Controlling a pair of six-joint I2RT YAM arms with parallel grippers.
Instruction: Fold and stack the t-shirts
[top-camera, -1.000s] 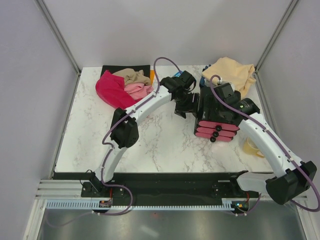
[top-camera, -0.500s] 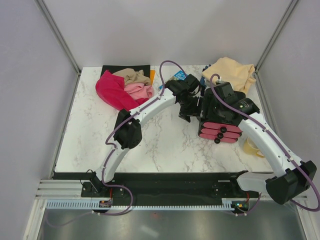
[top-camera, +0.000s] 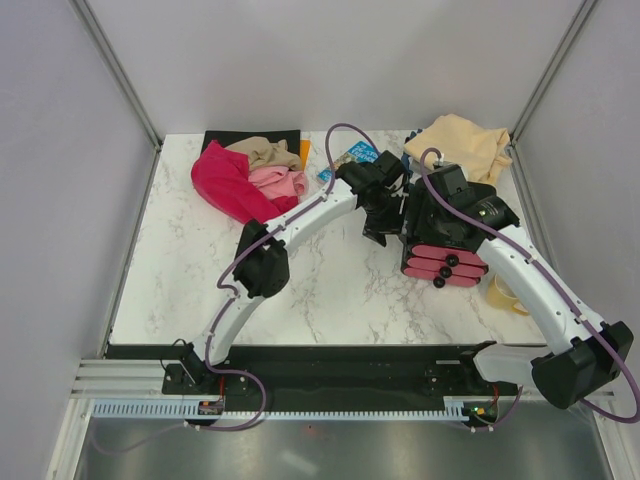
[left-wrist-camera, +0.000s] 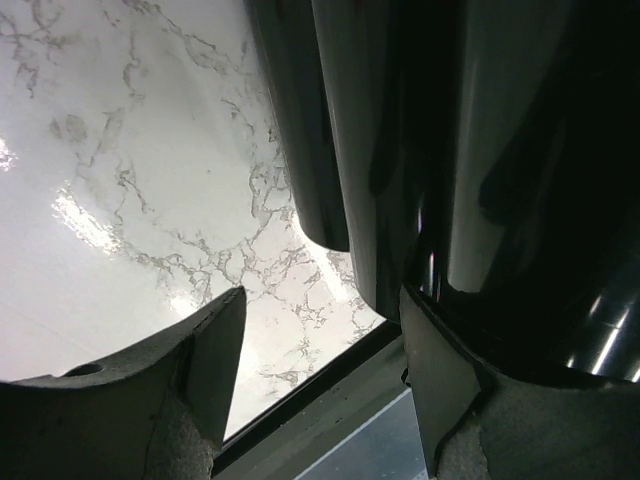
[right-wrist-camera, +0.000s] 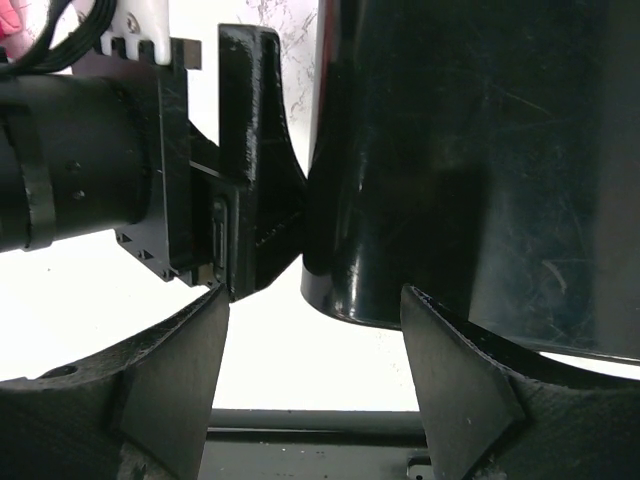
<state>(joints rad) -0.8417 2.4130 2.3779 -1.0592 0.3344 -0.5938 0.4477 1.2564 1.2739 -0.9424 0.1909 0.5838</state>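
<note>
Crumpled at the table's far left lie a crimson red t-shirt (top-camera: 224, 180), a tan-brown one (top-camera: 266, 152) and a pink one (top-camera: 281, 183), touching each other. A pale peach-cream t-shirt (top-camera: 462, 142) is bunched at the far right corner. My left gripper (top-camera: 385, 212) (left-wrist-camera: 320, 300) hovers open over bare marble at mid-table, well clear of any shirt. My right gripper (right-wrist-camera: 315, 295) is open too, with nothing between its fingers. In the top view it is hidden under its own wrist (top-camera: 452, 190). The two grippers are close together.
A glossy black object with pink bars on its near end (top-camera: 440, 262) sits right by both grippers and fills the right side of both wrist views (left-wrist-camera: 480, 150) (right-wrist-camera: 480, 160). A black mat (top-camera: 250, 136) lies under the left shirts. A blue book (top-camera: 352, 153) lies far centre, a yellowish cup (top-camera: 503, 293) at right.
My left gripper has swung right and slightly nearer, uncovering the blue book. The black object with pink bars has shifted slightly right and nearer. Both grippers stay open.
</note>
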